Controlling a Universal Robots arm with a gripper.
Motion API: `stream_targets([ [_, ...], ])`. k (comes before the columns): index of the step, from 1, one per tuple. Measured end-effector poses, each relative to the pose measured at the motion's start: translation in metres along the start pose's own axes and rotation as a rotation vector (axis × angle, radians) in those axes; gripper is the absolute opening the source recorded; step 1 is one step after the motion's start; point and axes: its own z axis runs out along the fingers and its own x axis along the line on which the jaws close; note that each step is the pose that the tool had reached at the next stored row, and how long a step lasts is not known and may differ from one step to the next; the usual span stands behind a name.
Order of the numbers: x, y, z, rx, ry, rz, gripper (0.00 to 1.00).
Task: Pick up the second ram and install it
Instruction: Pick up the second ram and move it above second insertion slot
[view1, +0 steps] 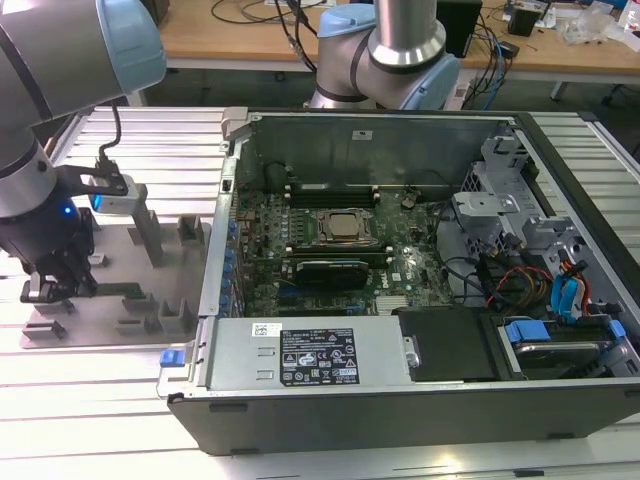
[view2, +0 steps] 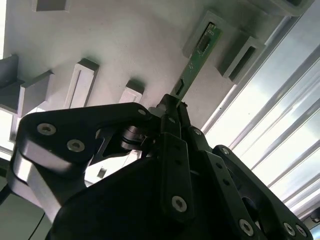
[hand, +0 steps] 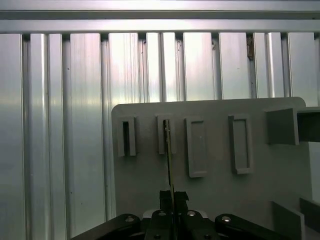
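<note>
Fingers (view2: 170, 132) pinching thin green second ram (view2: 198, 57), grey slotted holder (hand: 215, 197)

The second ram (view2: 198, 56) is a thin, long, narrow memory stick with a green circuit board carrying small dark components. It lies in the lower left of the exterior view (view1: 124, 291) as a dark strip. It stands on edge, seen as a slim line in the first wrist view (hand: 168, 150), its far end in a grey slotted block (hand: 160, 142), its near end pinched between the gripper (view2: 175, 107) fingers.
</note>
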Motion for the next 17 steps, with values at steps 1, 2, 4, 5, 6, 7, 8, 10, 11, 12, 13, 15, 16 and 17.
stream_targets([
  [1,0.0,0.0,-0.0003,-0.0001,-0.0001,0.0,0.11],
  [2,0.0,0.0001,-0.0013,-0.0003,-0.0001,0.0,0.11],
  [4,-0.0003,0.0003,-0.0058,-0.0001,-0.002,0.0,0.11],
  [5,-0.0005,0.0004,-0.01,-0.0001,-0.0033,0.0,0.11],
  [6,-0.0006,0.0005,-0.0128,-0.0001,-0.0041,0.0,0.11],
  [7,-0.0008,0.0007,-0.0163,-0.0001,-0.0052,0.0,0.11],
  [8,-0.001,0.0008,-0.0198,-0.0002,-0.0062,0.0,0.11],
  [10,-0.0013,0.0011,-0.0261,-0.0003,-0.0077,0.0,0.11],
  [11,-0.0014,0.0012,-0.0276,-0.0003,-0.0083,0.0,0.11],
  [12,-0.0015,0.0013,-0.0304,-0.0003,-0.0095,0.0,0.11],
  [13,-0.0016,0.0014,-0.0323,-0.0004,-0.0107,0.0,0.11],
  [15,-0.0016,0.0015,-0.0343,-0.0004,-0.0126,-0.001,0.11],
  [16,-0.0016,0.0015,-0.035,-0.0004,-0.0134,-0.001,0.11],
  [17,-0.0016,0.0015,-0.0361,-0.0005,-0.0145,-0.001,0.11],
])
